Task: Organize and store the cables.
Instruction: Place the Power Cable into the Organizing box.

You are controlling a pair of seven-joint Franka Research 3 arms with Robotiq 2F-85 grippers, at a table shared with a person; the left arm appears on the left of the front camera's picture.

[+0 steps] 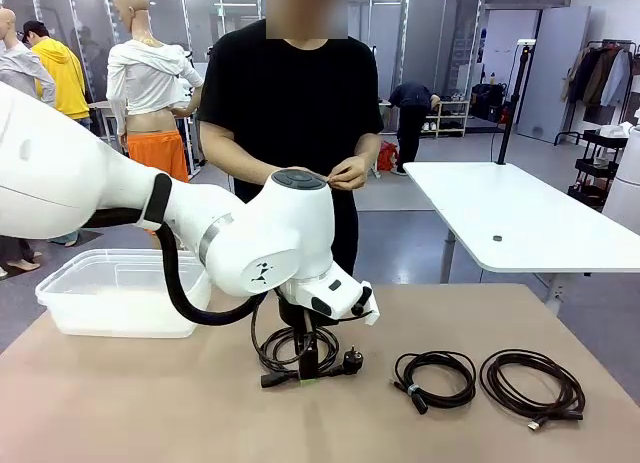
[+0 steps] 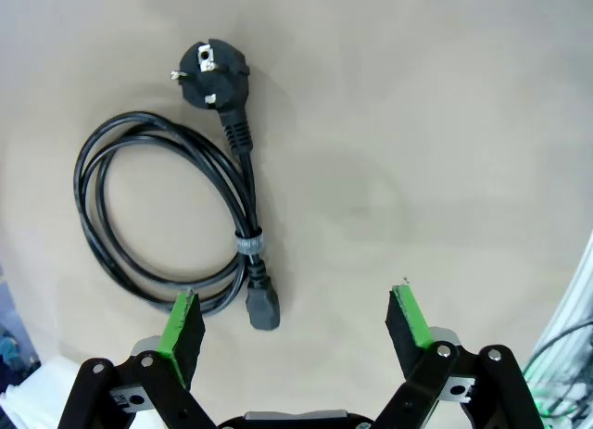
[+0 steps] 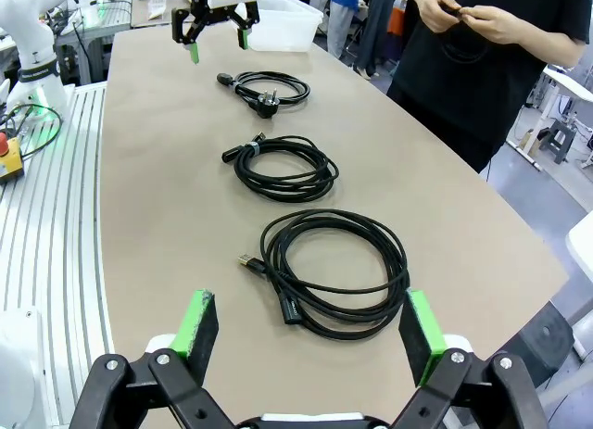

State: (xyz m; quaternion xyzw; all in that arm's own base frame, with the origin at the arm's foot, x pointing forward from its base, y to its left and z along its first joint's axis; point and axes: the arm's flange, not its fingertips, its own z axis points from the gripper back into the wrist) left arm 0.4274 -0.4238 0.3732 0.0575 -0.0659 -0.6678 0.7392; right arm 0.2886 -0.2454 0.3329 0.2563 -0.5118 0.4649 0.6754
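I am watching my right gripper (image 3: 308, 299) held wide open facing the right-hand coiled black cable (image 3: 287, 304). A second black coil (image 3: 278, 182) is lying beside it. Left of that, my left gripper (image 2: 295, 295) is hovering, spread wide and empty, above the black round-plug power cord (image 2: 246, 244). A clear plastic bin (image 1: 120, 308) is sitting far left.

The cables (image 3: 315, 179) are black; the one nearest the bin (image 1: 120, 293) has a grey tie (image 2: 246, 244) and silver plug pins (image 2: 206, 66). The bin is translucent white, the bench (image 1: 150, 403) plain tan. The left gripper (image 2: 295, 309) and right gripper (image 3: 310, 309) are black with green pads (image 2: 181, 322); the arm (image 1: 100, 183) is white.
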